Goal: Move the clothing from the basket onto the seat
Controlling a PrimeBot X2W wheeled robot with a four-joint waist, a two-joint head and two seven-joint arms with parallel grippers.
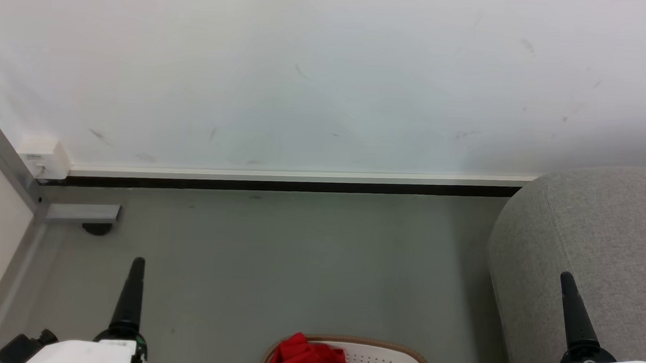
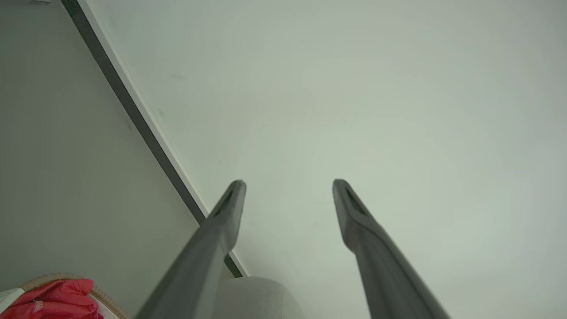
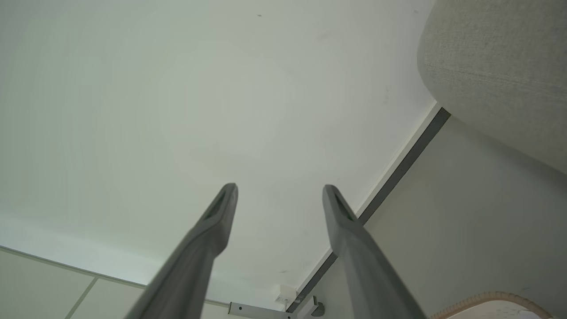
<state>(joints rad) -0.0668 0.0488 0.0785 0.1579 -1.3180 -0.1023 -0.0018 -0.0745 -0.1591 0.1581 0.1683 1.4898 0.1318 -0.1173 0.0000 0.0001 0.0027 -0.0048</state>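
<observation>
The red clothing (image 1: 304, 358) is heaped in the white basket (image 1: 392, 355) with a brown rim, at the bottom middle of the head view. The clothing (image 2: 55, 300) also peeks into the lower left corner of the left wrist view, and the basket's rim (image 3: 491, 297) into the right wrist view. The grey seat (image 1: 592, 248) stands at the right. My left gripper (image 2: 289, 184) is open and empty, raised at the lower left, left of the basket. My right gripper (image 3: 280, 188) is open and empty, raised in front of the seat (image 3: 500, 66).
A white wall (image 1: 328, 72) with a dark baseboard (image 1: 279, 186) closes the far side. Grey floor (image 1: 276, 256) lies between it and the basket. A metal-framed panel (image 1: 7, 167) with a bracket and a white box (image 1: 43, 158) stands at the left.
</observation>
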